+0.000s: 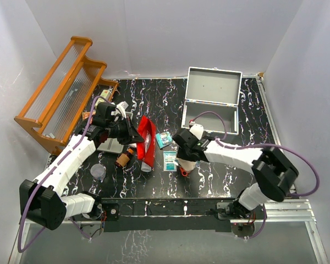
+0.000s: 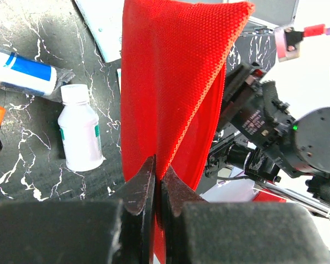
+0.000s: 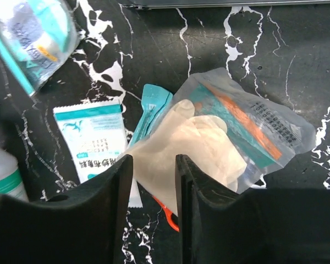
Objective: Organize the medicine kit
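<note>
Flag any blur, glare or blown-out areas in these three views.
Top external: even diffuse light, sharp, soft shadows on the black marbled table. Left wrist: left gripper blurred up close, red mesh pouch crisp, upper-right background blown white. Right wrist: right gripper soft, clear plastic glove packet in focus with mild sheen, teal wrapped roll blurred.

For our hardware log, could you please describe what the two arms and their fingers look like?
Both the left arm and right arm have white rounded links joined by black joints, with a purple cable looping along each. The fingers are matte black, broad blocks narrowing toward the tips.
</note>
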Tool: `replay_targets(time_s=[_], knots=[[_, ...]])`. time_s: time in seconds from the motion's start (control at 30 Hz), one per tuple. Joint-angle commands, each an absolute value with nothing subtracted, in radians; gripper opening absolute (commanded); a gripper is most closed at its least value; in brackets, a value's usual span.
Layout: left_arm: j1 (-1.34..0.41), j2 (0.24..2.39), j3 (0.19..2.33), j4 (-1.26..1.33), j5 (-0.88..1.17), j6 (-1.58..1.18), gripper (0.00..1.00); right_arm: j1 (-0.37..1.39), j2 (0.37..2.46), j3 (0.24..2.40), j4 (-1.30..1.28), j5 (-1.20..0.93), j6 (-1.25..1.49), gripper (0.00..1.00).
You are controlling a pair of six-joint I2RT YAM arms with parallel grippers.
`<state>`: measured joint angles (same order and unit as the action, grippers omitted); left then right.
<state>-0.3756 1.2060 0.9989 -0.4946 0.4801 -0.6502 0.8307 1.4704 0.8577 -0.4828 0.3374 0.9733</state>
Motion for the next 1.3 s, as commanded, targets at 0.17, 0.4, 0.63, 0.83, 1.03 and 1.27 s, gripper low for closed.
replay_targets(time_s=[0.17,0.4,0.63,0.83,1.03,1.27], knots=[[-0.381,1.197,1.017,-0.493,0.488,-0.655,0.0,0.828,1.622,1.049,-0.582,0.418,1.009,0.38],[-0.382,1.201,1.02,-0.498,0.486,-0.65,0.0,0.828,1.694,1.124,-0.686,0.483,1.059,0.36],[-0.382,1.207,1.023,-0.495,0.488,-0.648,0.0,0.828,1.711,1.097,-0.672,0.464,1.07,0.3],[-0.382,1.207,1.025,-0.501,0.488,-0.644,0.0,0.828,1.726,1.089,-0.654,0.449,1.071,0.22],[-0.382,1.204,1.03,-0.506,0.485,-0.641,0.0,0.828,1.735,1.085,-0.649,0.443,1.071,0.2],[-0.382,1.204,1.032,-0.508,0.486,-0.645,0.0,0.828,1.761,1.081,-0.646,0.438,1.061,0.08]])
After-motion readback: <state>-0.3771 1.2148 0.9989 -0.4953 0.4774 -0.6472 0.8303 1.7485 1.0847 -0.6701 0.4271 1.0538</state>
